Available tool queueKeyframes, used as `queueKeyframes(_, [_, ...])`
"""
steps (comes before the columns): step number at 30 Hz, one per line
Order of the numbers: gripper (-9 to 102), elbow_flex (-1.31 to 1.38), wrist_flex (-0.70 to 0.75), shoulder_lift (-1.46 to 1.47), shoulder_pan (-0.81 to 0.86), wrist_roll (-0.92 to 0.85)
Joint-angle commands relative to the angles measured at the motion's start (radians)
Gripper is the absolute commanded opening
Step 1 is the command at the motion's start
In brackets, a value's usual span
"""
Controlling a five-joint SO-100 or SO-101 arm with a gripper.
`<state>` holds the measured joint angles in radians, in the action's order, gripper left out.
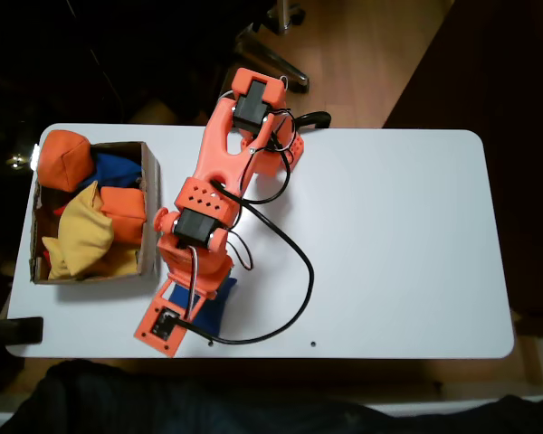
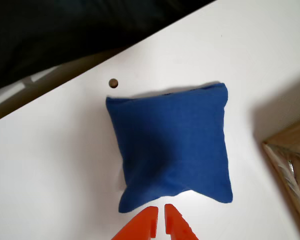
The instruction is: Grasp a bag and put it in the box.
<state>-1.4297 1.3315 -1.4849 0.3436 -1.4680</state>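
The blue bag (image 2: 172, 147) lies flat on the white table, square with pointed corners. In the fixed view the bag (image 1: 221, 304) peeks out from under the orange arm (image 1: 208, 217) near the table's front edge. My gripper (image 2: 160, 216) hovers at the bag's near edge in the wrist view, shut, its two orange fingertips (image 2: 146, 220) almost together with nothing between them. The brown cardboard box (image 1: 150, 194) stands at the table's left end, just left of the arm. One corner of the box (image 2: 288, 165) shows at the right of the wrist view.
Inside the box lie orange beanbags (image 1: 66, 159), yellow beanbags (image 1: 83, 228) and another blue one (image 1: 118, 168). A black cable (image 1: 300, 271) loops from the arm over the table's middle. The table's front edge (image 1: 344, 357) runs close to the bag. A black clamp (image 1: 23, 330) grips the front left corner.
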Motion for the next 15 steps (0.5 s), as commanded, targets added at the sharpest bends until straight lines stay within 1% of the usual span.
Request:
queueKeyframes(1, [1,-0.035,-0.008,-0.084,0.005,0.006])
queueKeyframes(9, [1,-0.104,-0.023,-0.186,0.0,0.025])
queueKeyframes(13, [9,-0.13,-0.028,-0.224,0.02,0.008])
queueKeyframes(15, [16,-0.152,-0.043,-0.236,0.034,-0.006])
